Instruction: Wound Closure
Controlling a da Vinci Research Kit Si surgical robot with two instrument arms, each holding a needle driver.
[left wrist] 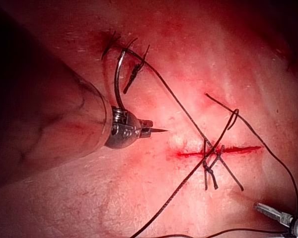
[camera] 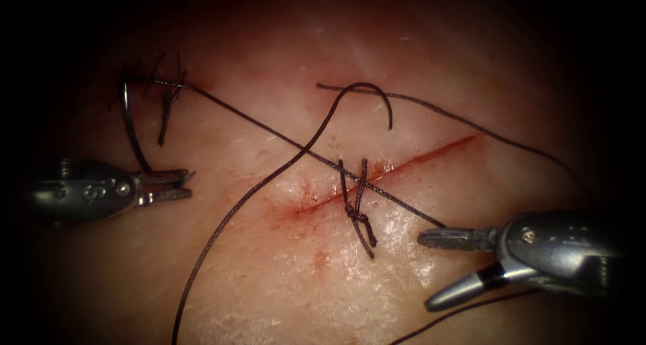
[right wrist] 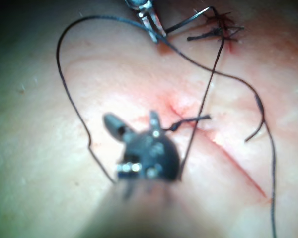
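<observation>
The cut point(camera: 431, 155) runs slantwise across the tissue point(camera: 282, 284), and one knotted stitch point(camera: 356, 214) with short ends crosses it. Left of the cut, my left tool point(camera: 188, 183) is shut on the curved needle point(camera: 129, 126) close to its point. In the left wrist view the tip pokes out past the jaws point(left wrist: 148, 127) while the needle point(left wrist: 116, 82) arcs up free of the tissue. Its thread point(camera: 269, 126) runs slantwise over the cut to the lower right. There my right tool point(camera: 425, 271) stands open, holding nothing; the thread passes just by its upper jaw.
A second knot point(camera: 165, 109) with frayed ends sits at the far upper left, by the needle's tail. A long loose loop of thread point(camera: 235, 210) curls from the bottom edge up over the cut. Another strand point(camera: 471, 123) trails off to the right. Red fluid lines the cut.
</observation>
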